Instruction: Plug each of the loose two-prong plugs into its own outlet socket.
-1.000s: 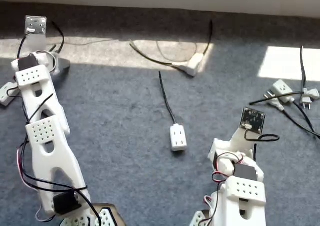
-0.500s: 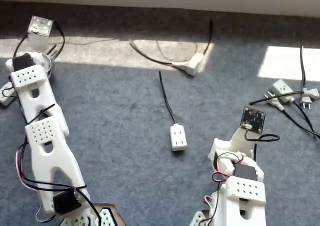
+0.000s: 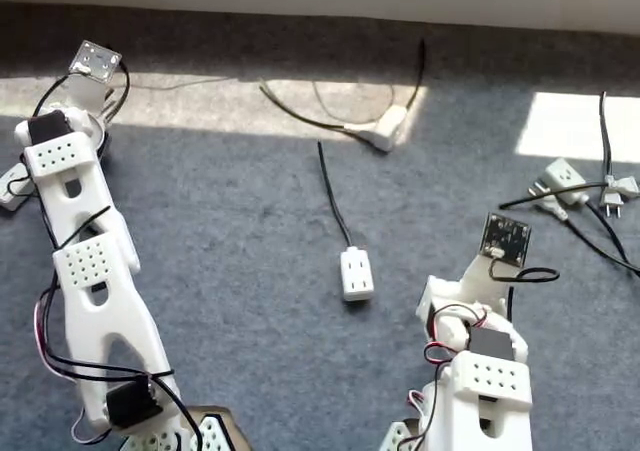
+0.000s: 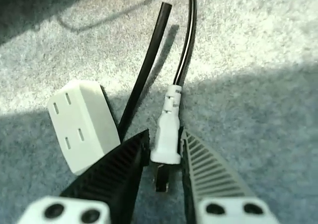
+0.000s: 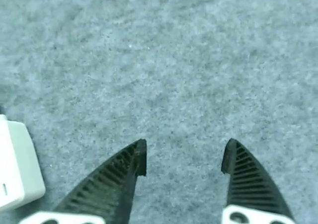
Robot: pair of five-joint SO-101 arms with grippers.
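At the carpet's (image 3: 230, 231) far left, your left gripper (image 4: 165, 135) is clamped on a white two-prong plug (image 4: 169, 119), prongs between the fingers, just beside a white outlet socket (image 4: 79, 119). Your right gripper (image 5: 184, 157) hangs jaws apart over carpet, near another socket (image 5: 12, 167).

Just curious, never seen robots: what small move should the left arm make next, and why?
Probably swing the plug toward the outlet socket beside it: the left gripper is clamped on the plug, whose prongs are not lined up with the socket's slots.
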